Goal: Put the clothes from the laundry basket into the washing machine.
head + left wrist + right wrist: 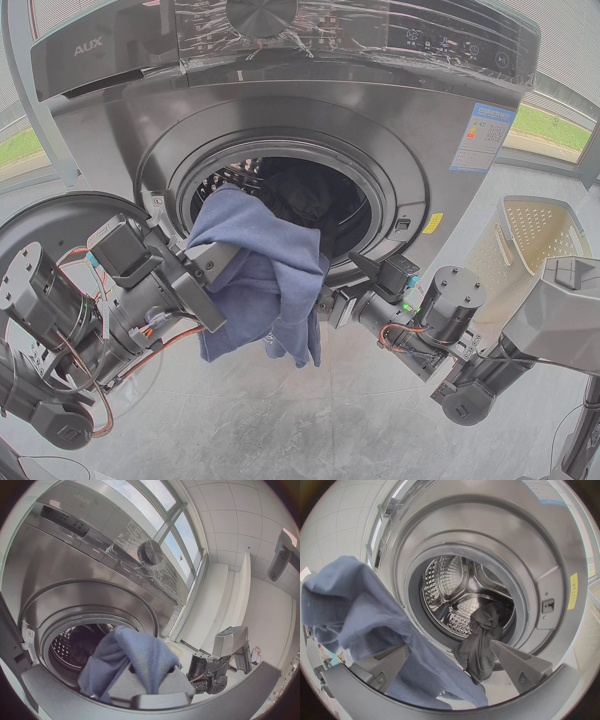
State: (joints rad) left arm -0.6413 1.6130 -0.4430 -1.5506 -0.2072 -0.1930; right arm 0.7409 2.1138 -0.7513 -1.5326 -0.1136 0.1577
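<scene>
Finding: left hand [220,257] clamped on blue shirt [265,250], right hand [448,648] apart. Risk: hanging hem snags washing machine [300,119] rim, shirt spills.

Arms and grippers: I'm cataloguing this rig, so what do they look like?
Both arms are dark grey and black, with chunky cylindrical joints; the left arm carries exposed orange cables, the right arm orange wiring and a green light. The left gripper and right gripper have grey wedge-shaped fingers.
</scene>
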